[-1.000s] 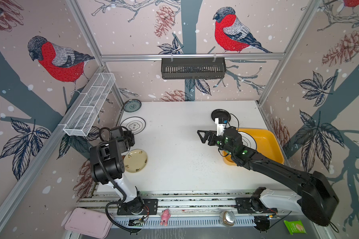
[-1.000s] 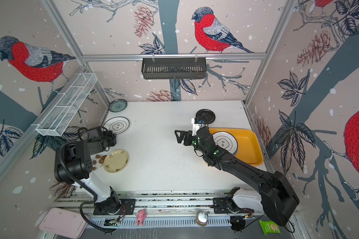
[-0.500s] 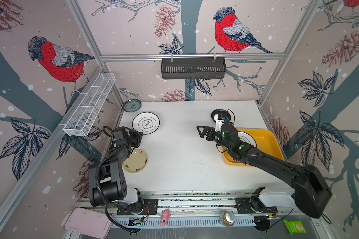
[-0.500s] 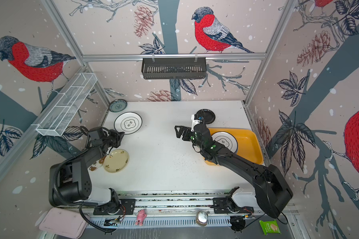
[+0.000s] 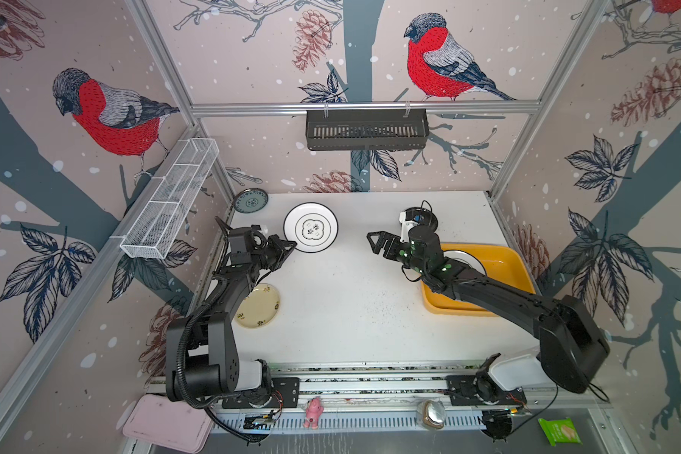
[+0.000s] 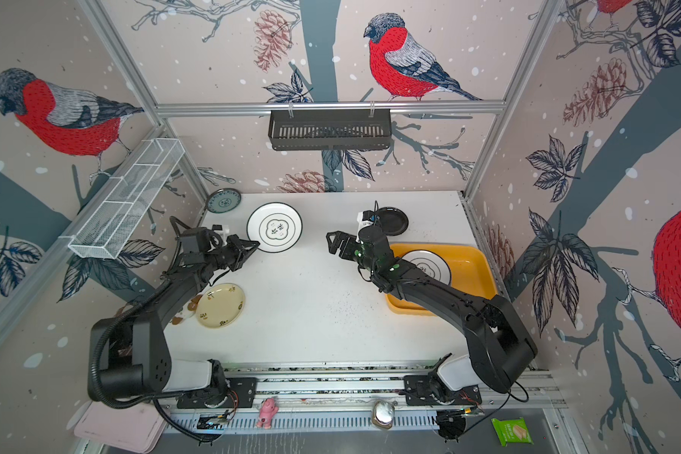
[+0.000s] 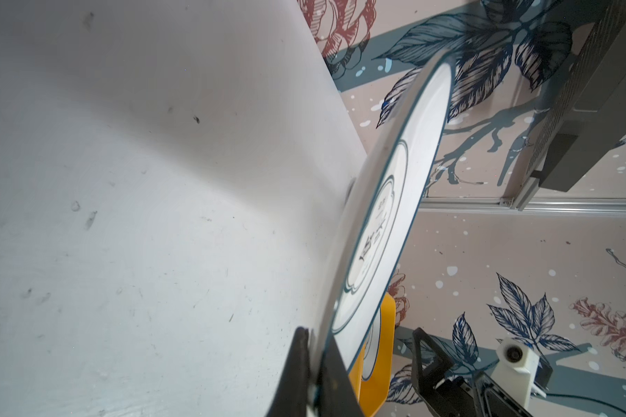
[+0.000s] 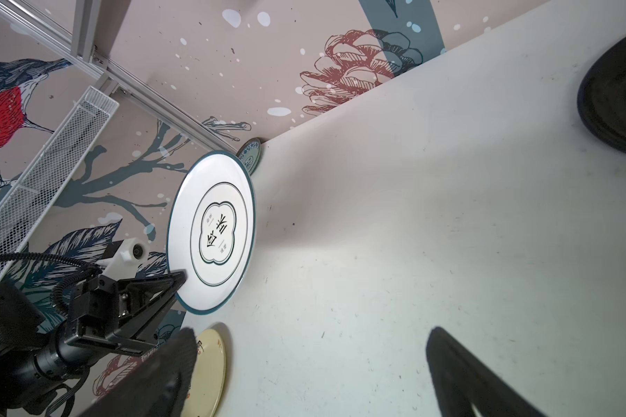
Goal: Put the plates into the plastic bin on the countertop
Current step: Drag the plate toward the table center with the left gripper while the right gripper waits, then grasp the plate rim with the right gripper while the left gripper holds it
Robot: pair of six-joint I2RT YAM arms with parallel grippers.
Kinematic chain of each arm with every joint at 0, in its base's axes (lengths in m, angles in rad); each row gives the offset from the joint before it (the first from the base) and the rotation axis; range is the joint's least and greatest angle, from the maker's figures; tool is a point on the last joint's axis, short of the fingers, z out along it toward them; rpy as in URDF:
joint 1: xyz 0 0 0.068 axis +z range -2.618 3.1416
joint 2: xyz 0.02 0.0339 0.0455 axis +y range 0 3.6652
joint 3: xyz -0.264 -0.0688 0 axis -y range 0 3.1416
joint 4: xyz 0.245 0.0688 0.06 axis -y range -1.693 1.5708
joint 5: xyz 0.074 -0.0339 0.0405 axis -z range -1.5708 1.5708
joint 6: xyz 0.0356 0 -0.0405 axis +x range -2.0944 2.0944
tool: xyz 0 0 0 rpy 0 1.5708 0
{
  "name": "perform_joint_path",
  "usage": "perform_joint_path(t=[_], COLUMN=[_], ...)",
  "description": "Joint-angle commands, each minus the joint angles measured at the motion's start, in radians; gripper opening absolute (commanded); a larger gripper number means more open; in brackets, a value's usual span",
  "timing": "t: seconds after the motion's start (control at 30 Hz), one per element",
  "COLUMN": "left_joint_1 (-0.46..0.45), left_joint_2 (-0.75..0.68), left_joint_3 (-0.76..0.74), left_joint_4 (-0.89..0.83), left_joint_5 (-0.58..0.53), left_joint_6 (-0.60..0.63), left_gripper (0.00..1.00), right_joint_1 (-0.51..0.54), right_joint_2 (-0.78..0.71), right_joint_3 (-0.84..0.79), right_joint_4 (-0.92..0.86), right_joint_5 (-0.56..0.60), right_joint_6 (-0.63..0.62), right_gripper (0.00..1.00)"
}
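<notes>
- Left gripper (image 5: 289, 248): clamped on near rim of white plate (image 5: 310, 227), far-left part of countertop (image 5: 350, 314).
- Top views: plate reads flat. Right wrist view: plate tilted, raised off the surface.
- Right gripper (image 8: 311, 335): fingers spread wide, empty.
- Plastic bin (image 5: 516, 263): right edge of countertop, second white plate (image 6: 425, 264) inside.

black plate (image 8: 618, 94): cut off by frame edge. binned plate (image 6: 433, 264) in yellow bin (image 6: 474, 267): partly under right arm (image 6: 441, 294). cream plate (image 8: 212, 364): partly behind right end effector (image 8: 311, 334).
</notes>
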Motion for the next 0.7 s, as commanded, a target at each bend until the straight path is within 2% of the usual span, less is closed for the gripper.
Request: perform_joint_path(t=[0.0,0.2,0.43,0.67], left_joint_1=[-0.003,-0.039,-0.116,-0.124], left_joint_2=[0.008,0.046,0.058,0.061], left_joint_3=[-0.017,-0.055,-0.054,-0.047], left_joint_4=[0.065,0.135,0.137,0.137], left_joint_5=[0.109,0.165,0.174,0.187], left_joint_6=[0.008,-0.049,-0.042,-0.034], left_gripper=[0.00,0.00,0.00,0.00], right_joint_1=[-0.001,0.012,0.015,0.014], right_joint_2=[0.018,0.069,0.157,0.227], right_joint_3=[0.010,0.017,0.073,0.128], right_joint_4=[0.021,0.074,0.069,0.045], right_joint_5=[0.010,-0.013,-0.056,-0.102], right_joint_6=[0.026,0.048,0.052,0.081], right_gripper=[1.00,0.98,0.90,0.68])
